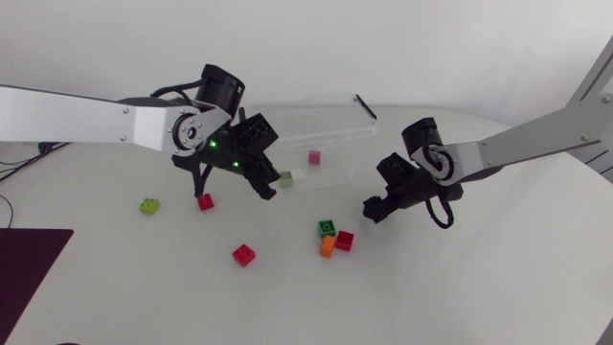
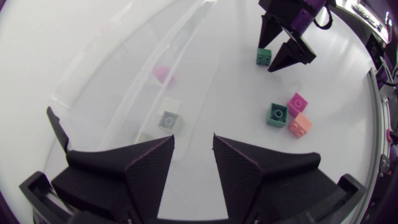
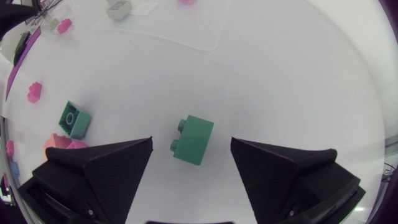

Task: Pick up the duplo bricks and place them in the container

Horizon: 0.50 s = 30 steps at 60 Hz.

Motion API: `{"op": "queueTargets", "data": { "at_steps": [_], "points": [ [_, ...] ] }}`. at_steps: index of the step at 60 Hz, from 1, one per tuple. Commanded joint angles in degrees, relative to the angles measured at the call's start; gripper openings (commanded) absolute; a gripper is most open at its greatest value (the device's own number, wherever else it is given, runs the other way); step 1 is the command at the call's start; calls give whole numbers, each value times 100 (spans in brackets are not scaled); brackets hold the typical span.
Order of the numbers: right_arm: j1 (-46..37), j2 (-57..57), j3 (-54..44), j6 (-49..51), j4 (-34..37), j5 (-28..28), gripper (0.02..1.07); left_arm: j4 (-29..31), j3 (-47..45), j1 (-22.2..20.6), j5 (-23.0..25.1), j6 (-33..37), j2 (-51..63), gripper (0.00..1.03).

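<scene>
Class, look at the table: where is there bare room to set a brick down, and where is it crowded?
Bare: the table between the three-brick cluster and its right edge; also between the dark mat and the lone red brick. Crowded: by the container, between left gripper and right gripper.

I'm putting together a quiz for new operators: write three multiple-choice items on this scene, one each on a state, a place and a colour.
1. The left gripper, at the clear plastic container, is: A shut on a brick; B open and empty; C shut on the container's wall.
2. The dark green duplo brick lies: A in the container; B in the left gripper; C on the white table between the right gripper's fingers.
3. The lone duplo brick farthest toward the left arm's side is: A lime green; B blue; C black.
Key: 1 B, nothing sits between its spread fingers; 2 C, both fingers stand clear of it; 3 A, seen in the head view.
</scene>
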State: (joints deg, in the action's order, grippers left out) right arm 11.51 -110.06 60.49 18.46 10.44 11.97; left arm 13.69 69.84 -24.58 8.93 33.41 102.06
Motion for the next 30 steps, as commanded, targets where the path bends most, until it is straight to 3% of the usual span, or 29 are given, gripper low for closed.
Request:
{"op": "queueTargets", "data": {
  "at_steps": [1, 8, 15, 19, 22, 25, 30],
  "points": [
    [27, 116, -195, 88, -7, 7, 93, -121, -23, 102, -102, -54, 121, 45],
    [36, 283, -257, 53, 37, -1, 93, -113, -357, 102, -93, -186, -459, 48],
    [124, 327, -336, -9, 11, -72, 93, -33, -858, 102, -75, -256, -1452, 80],
    [176, 301, -336, -44, -94, -168, 93, 388, -1017, 85, -5, -238, -1848, 90],
    [212, 283, -318, -44, -130, -212, 92, 679, -1140, 58, 39, -150, -2067, 91],
    [255, 283, -301, -53, -130, -230, 83, 1074, -1245, 58, 100, -54, -2226, 95],
    [317, 283, -336, -158, -244, -406, 58, 1522, -1456, 85, 135, 166, -2305, 95]
  ]
}}
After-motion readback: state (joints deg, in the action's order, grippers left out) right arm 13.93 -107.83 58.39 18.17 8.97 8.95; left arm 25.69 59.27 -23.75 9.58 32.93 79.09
